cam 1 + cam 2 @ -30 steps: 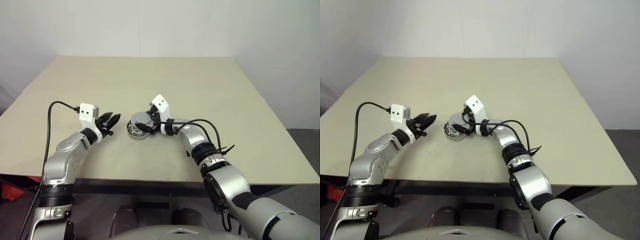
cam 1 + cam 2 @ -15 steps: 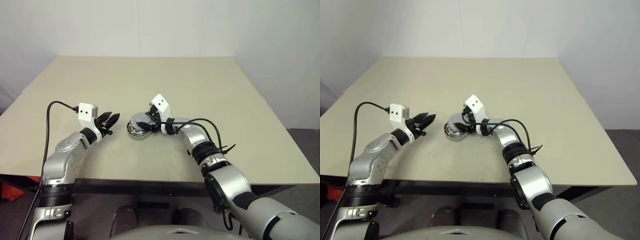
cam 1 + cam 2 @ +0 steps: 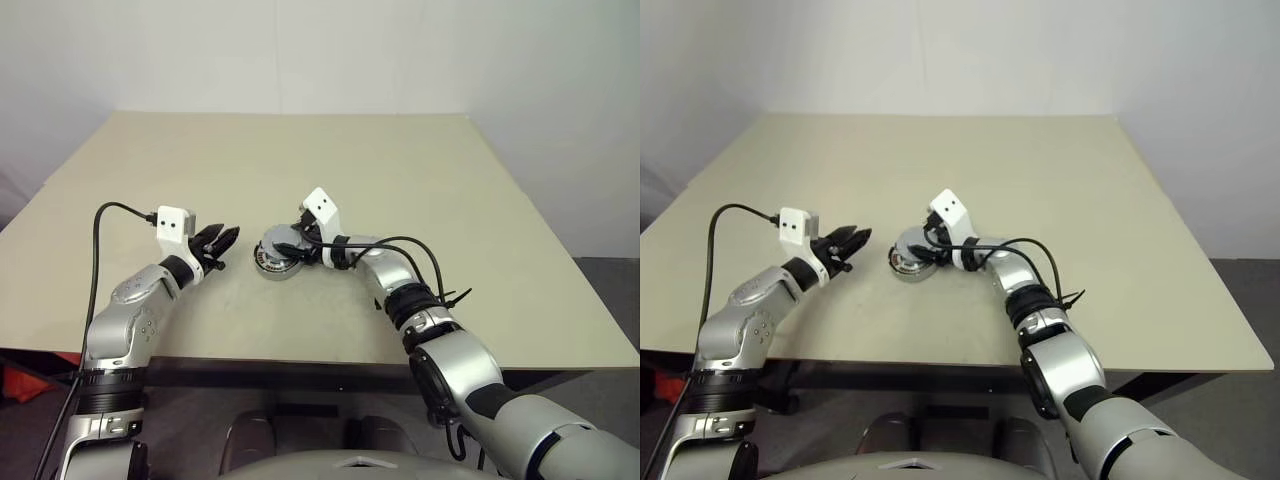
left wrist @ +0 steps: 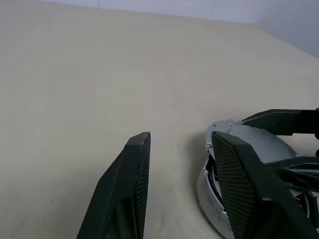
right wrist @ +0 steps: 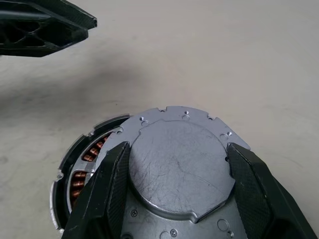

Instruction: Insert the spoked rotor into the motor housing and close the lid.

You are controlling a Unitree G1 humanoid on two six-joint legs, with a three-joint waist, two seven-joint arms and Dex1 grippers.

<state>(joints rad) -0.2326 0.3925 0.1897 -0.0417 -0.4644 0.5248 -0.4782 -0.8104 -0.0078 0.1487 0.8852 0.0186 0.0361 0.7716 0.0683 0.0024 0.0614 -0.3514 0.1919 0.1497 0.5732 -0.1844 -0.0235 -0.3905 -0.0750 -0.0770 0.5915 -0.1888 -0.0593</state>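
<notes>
Surface: a plain beige surface [image 3: 400, 180] is carrying everything.
Housing: the round squat metal motor housing [image 5: 82, 172] with copper-coloured windings is sitting near the middle of the front half of the surface.
Lid: the grey-silver metal lid [image 5: 177, 167] with a notched edge is lying on top of the housing, shifted to one side, leaving an arc of windings showing.
Right tool: the right tool [image 5: 177, 174] is bracketing the lid, one black finger at either edge; actual contact is unclear.
Left tool: the left tool [image 3: 217, 243] is hanging partly open and empty, beside the housing on its left, apart from it.
</notes>
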